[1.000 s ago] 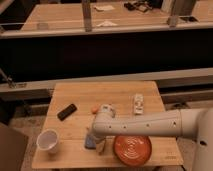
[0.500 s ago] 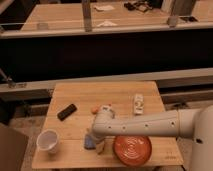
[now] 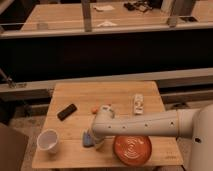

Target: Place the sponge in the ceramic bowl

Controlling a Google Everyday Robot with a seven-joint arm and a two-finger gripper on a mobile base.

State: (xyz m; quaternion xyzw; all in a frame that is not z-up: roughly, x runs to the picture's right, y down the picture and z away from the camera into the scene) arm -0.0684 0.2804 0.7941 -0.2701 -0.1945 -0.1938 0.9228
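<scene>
The sponge [image 3: 87, 139], a small blue-grey pad, lies on the wooden table [image 3: 110, 92] near its front edge, left of the ceramic bowl. The ceramic bowl [image 3: 132, 149] is a wide, shallow orange-red dish with rings inside, at the table's front right. My white arm reaches in from the right across the bowl's far rim. Its gripper [image 3: 94, 141] points down right at the sponge and covers the sponge's right part.
A white cup [image 3: 48, 141] stands at the front left corner. A black rectangular block [image 3: 66, 111] lies left of centre. A small orange item [image 3: 95, 107] sits mid-table, and a white packet [image 3: 138, 104] lies toward the right edge. A dark counter runs behind the table.
The arm and gripper stay in almost the same place over the sponge. The sponge has shifted slightly; the bowl and cup have not moved.
</scene>
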